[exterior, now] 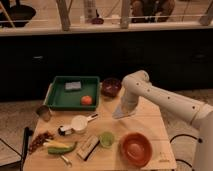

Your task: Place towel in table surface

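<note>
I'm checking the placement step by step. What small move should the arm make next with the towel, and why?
Probably ease the gripper straight down a little. The towel is below it at a bare patch of the table, between the dark bowl and the orange bowl; whether its lower edge touches the wood is unclear. Lowering should bring the fingers to the towel.

Single view only. Camera sat high on the near side of the table (150, 131), angled down, facing the dark cabinet front (75, 55) behind. Middle distance; whole tabletop in frame. Gripper (122, 111) was low over the table's right-centre, arm (165, 99) entering from frame right.
</note>
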Motion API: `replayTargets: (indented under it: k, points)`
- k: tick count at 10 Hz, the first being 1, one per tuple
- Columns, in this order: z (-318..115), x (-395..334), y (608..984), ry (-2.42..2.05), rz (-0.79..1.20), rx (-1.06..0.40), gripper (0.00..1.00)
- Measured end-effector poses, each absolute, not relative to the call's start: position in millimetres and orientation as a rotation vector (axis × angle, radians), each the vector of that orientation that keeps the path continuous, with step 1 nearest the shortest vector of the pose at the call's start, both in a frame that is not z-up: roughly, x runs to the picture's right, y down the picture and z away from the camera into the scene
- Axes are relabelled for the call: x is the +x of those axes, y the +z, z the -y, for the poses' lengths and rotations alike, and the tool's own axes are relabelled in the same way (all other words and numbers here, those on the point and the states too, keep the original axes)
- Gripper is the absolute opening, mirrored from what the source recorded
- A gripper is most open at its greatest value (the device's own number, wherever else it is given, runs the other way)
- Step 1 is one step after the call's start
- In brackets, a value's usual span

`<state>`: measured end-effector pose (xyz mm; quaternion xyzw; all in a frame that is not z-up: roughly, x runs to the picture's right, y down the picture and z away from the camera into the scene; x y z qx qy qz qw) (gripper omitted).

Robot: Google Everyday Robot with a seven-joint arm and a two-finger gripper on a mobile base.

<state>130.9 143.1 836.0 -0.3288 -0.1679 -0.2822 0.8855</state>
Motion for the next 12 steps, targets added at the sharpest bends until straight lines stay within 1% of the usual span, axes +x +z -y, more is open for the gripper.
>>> replayTargets:
  k: [1, 4, 5, 6, 12]
  points:
    - [-140, 135, 839, -0.565, 0.341, -0.678, 0.35]
    - [-134, 137, 851, -0.526, 0.332, -0.658, 0.68]
    - [-134, 139, 853, -0.516, 0.33, -0.654, 0.75]
    - [-134, 141, 857, -0.504, 0.329, -0.649, 0.8]
    - [-142, 143, 882, -0.48, 0.332, -0.667, 0.8]
